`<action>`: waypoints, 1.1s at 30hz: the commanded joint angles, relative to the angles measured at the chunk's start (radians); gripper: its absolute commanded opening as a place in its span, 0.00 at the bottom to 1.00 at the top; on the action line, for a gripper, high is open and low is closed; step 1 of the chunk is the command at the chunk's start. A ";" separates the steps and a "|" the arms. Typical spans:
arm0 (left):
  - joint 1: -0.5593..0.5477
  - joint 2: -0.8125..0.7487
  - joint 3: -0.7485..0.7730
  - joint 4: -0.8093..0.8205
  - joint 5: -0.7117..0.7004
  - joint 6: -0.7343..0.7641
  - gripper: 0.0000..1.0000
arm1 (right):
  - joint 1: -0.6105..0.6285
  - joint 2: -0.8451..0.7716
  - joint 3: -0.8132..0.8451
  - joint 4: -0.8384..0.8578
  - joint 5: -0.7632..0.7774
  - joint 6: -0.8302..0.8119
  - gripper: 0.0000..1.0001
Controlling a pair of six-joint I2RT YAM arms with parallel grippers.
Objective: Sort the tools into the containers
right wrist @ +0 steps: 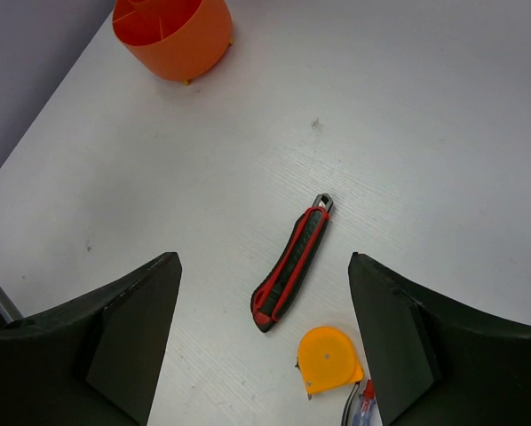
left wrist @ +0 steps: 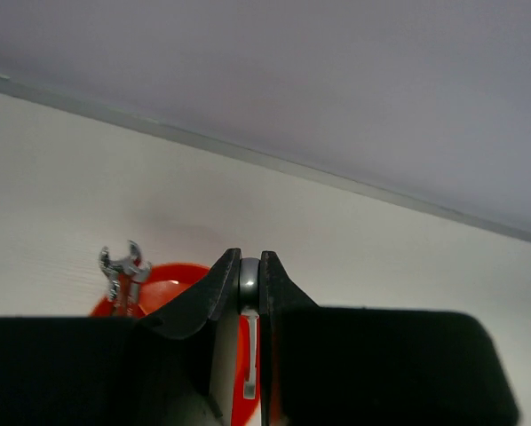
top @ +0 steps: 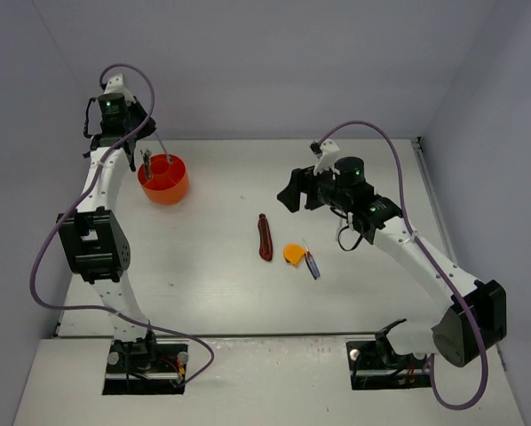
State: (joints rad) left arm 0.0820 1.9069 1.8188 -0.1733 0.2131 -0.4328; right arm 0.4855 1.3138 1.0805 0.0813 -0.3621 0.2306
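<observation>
My left gripper (left wrist: 248,259) is shut on a thin silver wrench (left wrist: 249,282) and holds it over the orange-red tub (left wrist: 175,282). In the top view the gripper (top: 152,131) is at the tub's (top: 164,180) far rim, with the wrench (top: 164,148) pointing down into it. Other silver wrenches (top: 146,161) stand in the tub and also show in the left wrist view (left wrist: 123,271). My right gripper (right wrist: 264,259) is open and empty above the red-black handled tool (right wrist: 293,264), the orange tape measure (right wrist: 329,358) and the blue-red screwdriver (right wrist: 363,414).
The red-black tool (top: 265,237), tape measure (top: 293,254) and screwdriver (top: 312,264) lie together mid-table, below the right gripper (top: 294,191). The tub stands at the far left near the back wall. The table's right edge (top: 436,213) runs beside the right arm.
</observation>
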 commanded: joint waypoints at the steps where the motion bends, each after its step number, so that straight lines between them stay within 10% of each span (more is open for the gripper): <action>1: 0.032 0.031 0.096 0.156 -0.033 -0.040 0.00 | -0.019 -0.075 -0.020 0.025 0.030 -0.012 0.73; 33: 0.013 0.117 0.061 0.313 -0.082 0.291 0.00 | -0.054 -0.090 -0.064 -0.020 0.033 0.052 0.73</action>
State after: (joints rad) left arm 0.1183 2.0796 1.8865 0.0419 0.1404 -0.2628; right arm 0.4370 1.2461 1.0251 0.0185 -0.3290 0.2624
